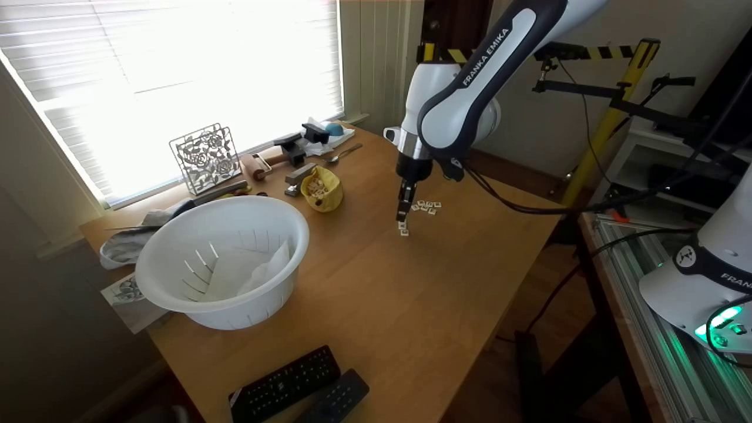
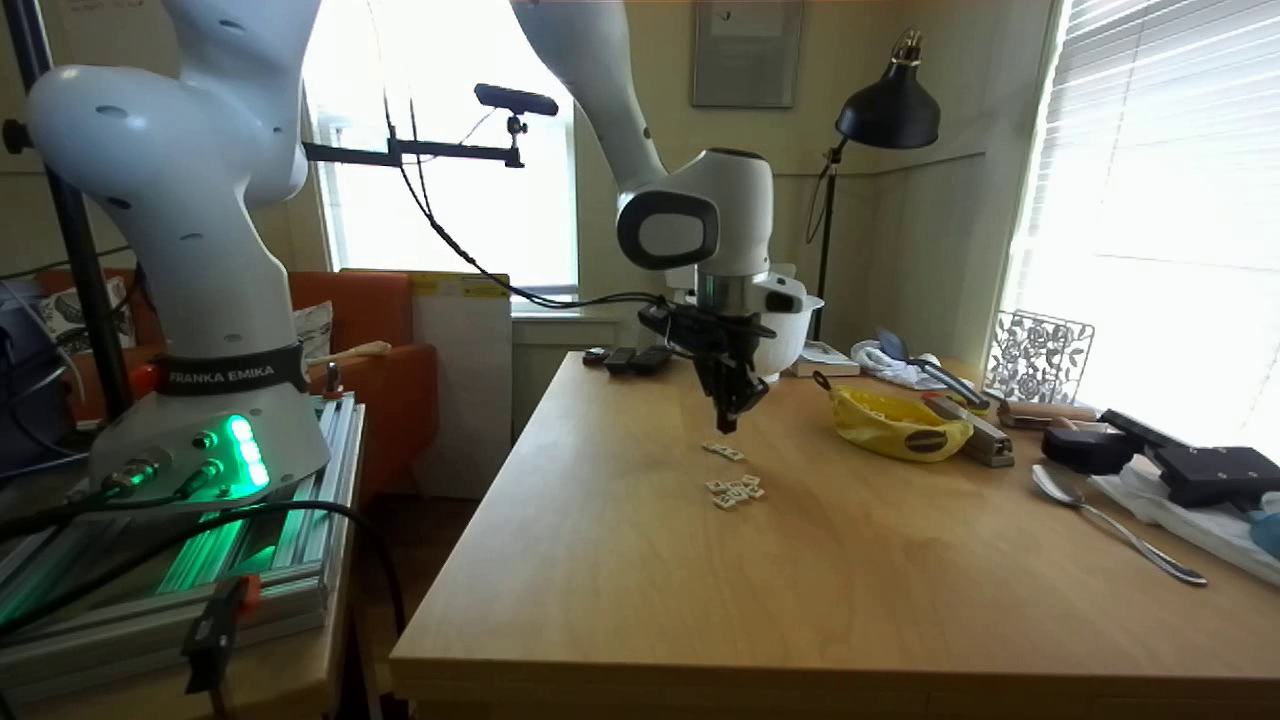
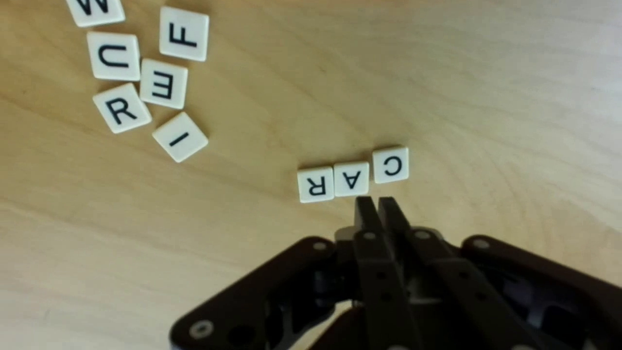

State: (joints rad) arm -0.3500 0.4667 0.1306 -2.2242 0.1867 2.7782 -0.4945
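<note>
In the wrist view, white letter tiles R point(image 3: 316, 184), A point(image 3: 351, 179) and C point(image 3: 390, 165) lie in a short row on the wooden table. R and A touch; C sits a small gap away and slightly offset. My black gripper point(image 3: 376, 198) points down over the table just beside A and C, its fingers parted by a narrow slit with nothing between them. An exterior view shows the gripper point(image 2: 727, 428) above the row point(image 2: 724, 452), apart from it. Several loose tiles, among them F point(image 3: 184, 33), E point(image 3: 164, 83) and I point(image 3: 180, 137), form a scattered cluster.
A white bowl point(image 1: 235, 317) and black remotes point(image 1: 288, 382) stand on the table. A yellow pouch point(image 1: 330, 197) holding pale tiles sits between bowl and gripper. Along the window side are a metal rack point(image 1: 205, 158), a rolling pin point(image 1: 254, 167) and a spoon point(image 2: 1120, 525).
</note>
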